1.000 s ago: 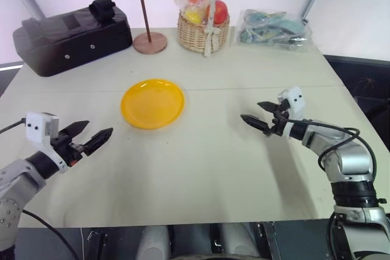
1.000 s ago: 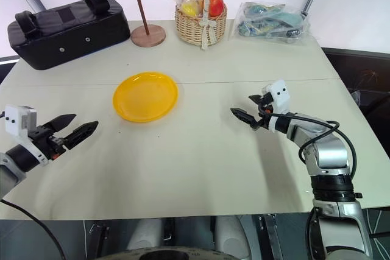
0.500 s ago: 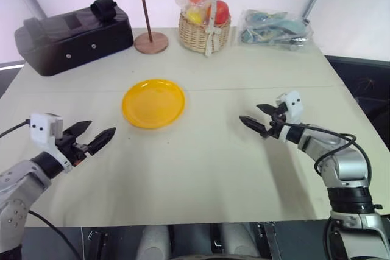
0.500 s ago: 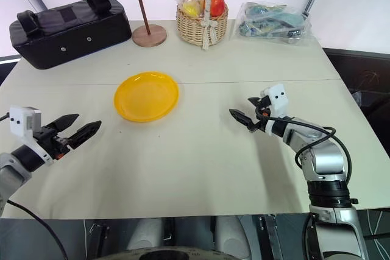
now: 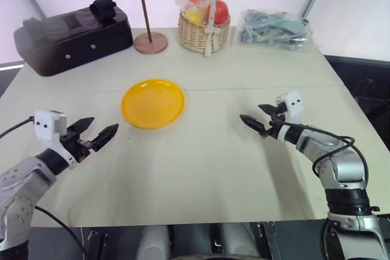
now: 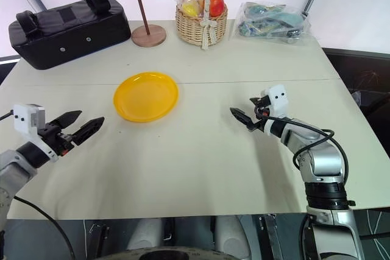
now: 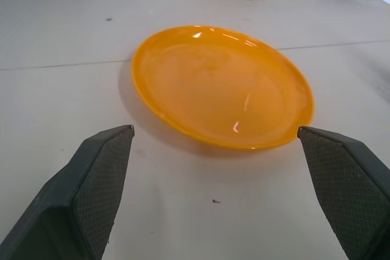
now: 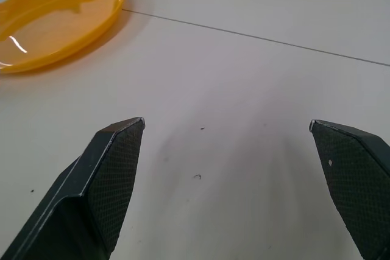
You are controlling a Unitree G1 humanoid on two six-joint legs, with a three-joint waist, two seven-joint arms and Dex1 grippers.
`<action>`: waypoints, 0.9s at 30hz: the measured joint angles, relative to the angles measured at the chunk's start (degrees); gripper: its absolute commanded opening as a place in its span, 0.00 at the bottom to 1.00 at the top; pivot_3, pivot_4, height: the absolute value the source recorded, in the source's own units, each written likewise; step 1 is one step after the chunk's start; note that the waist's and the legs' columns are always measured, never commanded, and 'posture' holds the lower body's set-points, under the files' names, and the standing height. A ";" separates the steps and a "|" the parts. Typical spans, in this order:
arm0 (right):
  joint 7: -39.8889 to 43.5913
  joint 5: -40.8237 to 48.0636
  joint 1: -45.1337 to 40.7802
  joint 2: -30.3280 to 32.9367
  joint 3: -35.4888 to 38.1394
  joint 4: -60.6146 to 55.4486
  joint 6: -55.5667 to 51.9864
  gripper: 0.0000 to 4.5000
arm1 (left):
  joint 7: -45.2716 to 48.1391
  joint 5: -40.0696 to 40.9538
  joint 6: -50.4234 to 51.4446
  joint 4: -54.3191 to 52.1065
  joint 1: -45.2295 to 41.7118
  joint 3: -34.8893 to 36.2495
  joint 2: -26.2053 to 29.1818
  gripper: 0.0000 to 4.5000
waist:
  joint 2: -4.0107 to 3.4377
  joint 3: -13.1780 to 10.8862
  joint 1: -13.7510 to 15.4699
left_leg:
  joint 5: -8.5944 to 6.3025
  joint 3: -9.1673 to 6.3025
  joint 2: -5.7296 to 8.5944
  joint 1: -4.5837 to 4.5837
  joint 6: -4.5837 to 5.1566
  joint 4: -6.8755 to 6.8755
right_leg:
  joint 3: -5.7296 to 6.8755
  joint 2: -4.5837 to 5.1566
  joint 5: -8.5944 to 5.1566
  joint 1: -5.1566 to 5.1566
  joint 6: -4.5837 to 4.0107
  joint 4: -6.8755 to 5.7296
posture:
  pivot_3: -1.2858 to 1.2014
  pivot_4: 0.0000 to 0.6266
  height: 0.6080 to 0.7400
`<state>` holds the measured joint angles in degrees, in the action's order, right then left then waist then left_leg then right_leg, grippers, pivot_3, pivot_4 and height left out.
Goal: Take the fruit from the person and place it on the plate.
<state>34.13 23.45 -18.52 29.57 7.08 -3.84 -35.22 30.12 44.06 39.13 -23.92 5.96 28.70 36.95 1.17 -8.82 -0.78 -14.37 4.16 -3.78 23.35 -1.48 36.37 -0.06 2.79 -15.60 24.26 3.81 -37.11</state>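
- Waiting is what this moment amounts to: the plate point(image 5: 153, 103) lies bare on the table point(image 5: 201, 168), so, as far as can be judged, nothing of the task is done yet.
- The handover, the carry and the set-down all seem left to do; which arm will receive the fruit I cannot tell.
- The left gripper point(image 5: 96, 137) hangs near the plate, on the robot's left of it and nearer the robot, jaws spread wide and holding nothing, aimed at the plate.
- The right gripper point(image 5: 256, 119) hangs well apart from the plate on the robot's right, jaws also wide and empty, pointing towards the plate.
- The plate is round, shallow, yellow-orange and glossy, with bright highlights on its inner surface; it sits flat and nothing touches it.
- Beyond the plate stands a wicker basket point(image 5: 203, 33) of plastic-wrapped fruits, with a wooden stand point(image 5: 149, 42) just beside it on the robot's left.
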 measured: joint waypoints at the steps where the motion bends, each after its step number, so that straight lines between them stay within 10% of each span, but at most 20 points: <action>1: -0.58 -0.26 -0.02 -0.03 -0.09 -0.07 -0.21 0.99 | -0.01 -0.13 -0.01 0.00 -0.02 -0.25 -0.01 1.00 | 0.00 0.00 -0.01 | 0.00 0.00 0.00 0.00 0.00 0.00 | 0.00 0.00 0.00 0.00 0.00 0.00 | 0.52 0.24 1.00; 27: -2.25 -1.90 -0.41 -1.38 -1.11 -0.51 0.73 0.99 | 0.12 -1.68 -0.92 0.40 -0.64 -0.51 0.01 1.00 | 0.00 0.00 -0.01 | 0.00 0.00 0.00 0.00 0.00 0.01 | 0.00 -0.01 0.01 0.00 0.01 -0.02 | 0.52 0.24 1.00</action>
<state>31.88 21.55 -18.93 28.19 5.97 -4.34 -34.50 30.24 42.39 38.21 -23.52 5.32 28.19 36.95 1.17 -8.82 -0.79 -14.37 4.16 -3.78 23.35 -1.48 36.38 -0.06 2.78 -15.59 24.26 3.82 -37.13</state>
